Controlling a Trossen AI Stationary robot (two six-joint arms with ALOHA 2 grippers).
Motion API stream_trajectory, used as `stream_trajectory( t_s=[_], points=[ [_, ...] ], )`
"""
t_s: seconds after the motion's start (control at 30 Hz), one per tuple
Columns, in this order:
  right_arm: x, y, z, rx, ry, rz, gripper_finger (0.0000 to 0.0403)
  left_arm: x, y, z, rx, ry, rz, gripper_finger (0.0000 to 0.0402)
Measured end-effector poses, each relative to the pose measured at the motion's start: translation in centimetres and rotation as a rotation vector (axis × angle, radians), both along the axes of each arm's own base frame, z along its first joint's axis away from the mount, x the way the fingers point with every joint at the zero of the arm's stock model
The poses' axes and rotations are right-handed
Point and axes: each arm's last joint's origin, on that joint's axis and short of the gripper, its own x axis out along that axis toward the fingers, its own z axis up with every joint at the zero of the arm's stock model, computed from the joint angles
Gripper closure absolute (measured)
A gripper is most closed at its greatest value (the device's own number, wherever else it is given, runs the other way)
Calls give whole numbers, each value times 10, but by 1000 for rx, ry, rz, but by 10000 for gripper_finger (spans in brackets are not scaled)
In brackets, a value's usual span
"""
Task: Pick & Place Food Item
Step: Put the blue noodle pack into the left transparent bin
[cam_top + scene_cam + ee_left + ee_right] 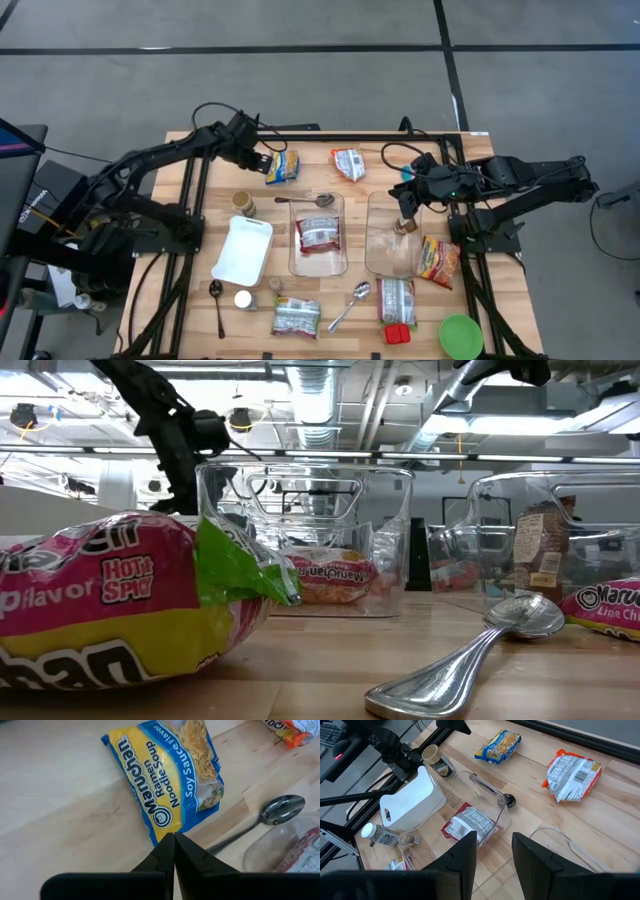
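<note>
Blue and yellow ramen noodle packet [283,166] flat on the wooden table [310,140], in the left half near the edge at the top of the high view. Long axis roughly up and down that view, slightly slanted, one long side toward the left gripper [258,158]. Face up, the print running lengthwise: brand name on a yellow band, "Soy Sauce Flavor" beside it, a noodle photo along one long side, plastic a little crinkled. Left gripper's fingers [165,851] pressed fully together, tips right at the packet's [170,780] lower edge in the left wrist view; nothing is pinched between them. Just beyond the packet, a metal spoon [310,200] with its bowl toward the right, lying by the rim of a clear container [292,240] that holds a red and white packet [319,235]. Farther right along the same table edge, an orange and white packet [349,162], apart from the blue one. Near the blue packet on the left side, a small jar [243,204] and, past it, a white bin. Right gripper [405,205] poised over a second clear container [372,240], fingers parted with nothing seen between them in the right wrist view; a brown bag [405,226] inside that container, directly under the gripper. In the near right corner, well apart from everything described, a green bowl [460,335].
</note>
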Motion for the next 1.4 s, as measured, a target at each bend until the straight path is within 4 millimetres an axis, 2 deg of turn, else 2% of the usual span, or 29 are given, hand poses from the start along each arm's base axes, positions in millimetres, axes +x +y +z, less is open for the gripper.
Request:
stream_trajectory(
  t_s=[0.27,0.53,0.83,1.03,1.4],
  points=[
    [0,0,0,0,0,0,284,1,4,-12,-47,10,-1,361],
    [0,0,0,0,0,0,284,-14,-4,-45,-160,-45,30,305],
    [0,0,0,0,0,0,284,-24,-10,-73,-168,-134,68,258],
    [0,0,0,0,0,0,284,-22,-9,-77,-130,-215,75,245],
    [0,0,0,0,0,0,284,-26,-15,-85,-144,-233,87,252]
  ],
)
